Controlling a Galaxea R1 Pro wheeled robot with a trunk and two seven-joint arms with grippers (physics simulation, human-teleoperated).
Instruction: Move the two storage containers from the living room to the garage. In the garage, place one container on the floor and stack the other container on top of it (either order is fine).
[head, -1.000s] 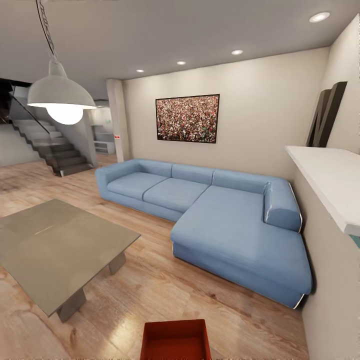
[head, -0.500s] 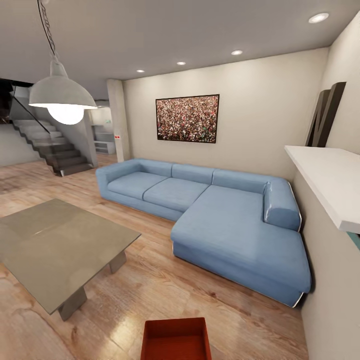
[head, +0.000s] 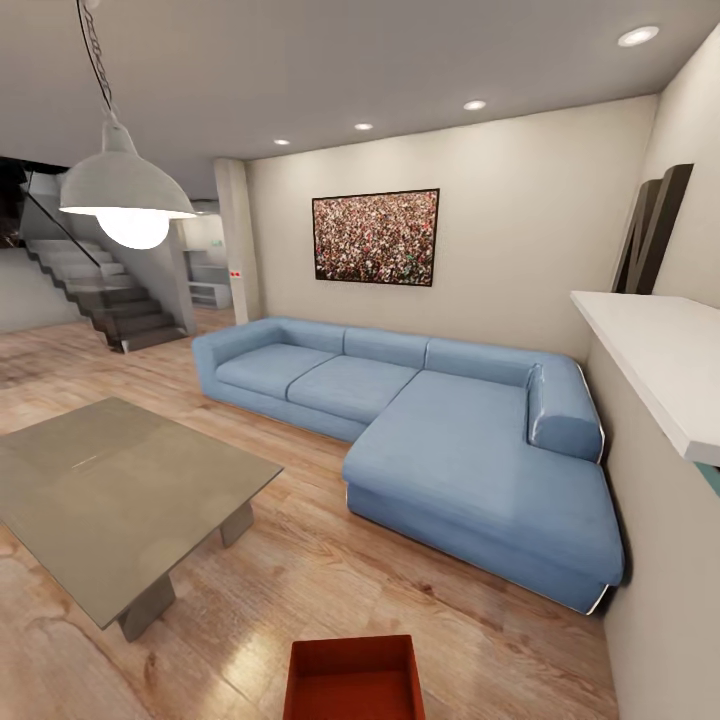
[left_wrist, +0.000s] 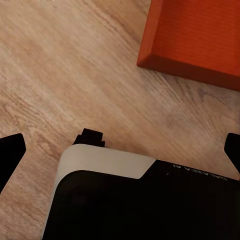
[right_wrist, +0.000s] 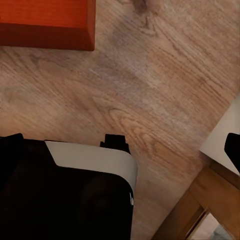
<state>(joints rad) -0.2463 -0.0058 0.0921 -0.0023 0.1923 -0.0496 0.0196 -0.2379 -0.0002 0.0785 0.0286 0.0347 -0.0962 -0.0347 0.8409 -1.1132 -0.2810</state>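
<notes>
Wood floor (head: 300, 580), orange-red container (head: 352, 680) (open-topped), blue sofa (head: 430, 430)

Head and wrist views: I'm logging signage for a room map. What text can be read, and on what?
"N": large dark block letter at the wall above the white shelf.
Pale lettering on the robot's black casing, left wrist view: upside down, too blurred to read.
Small red mark on the pillar: too small to read.
Storage container: no text.
</notes>
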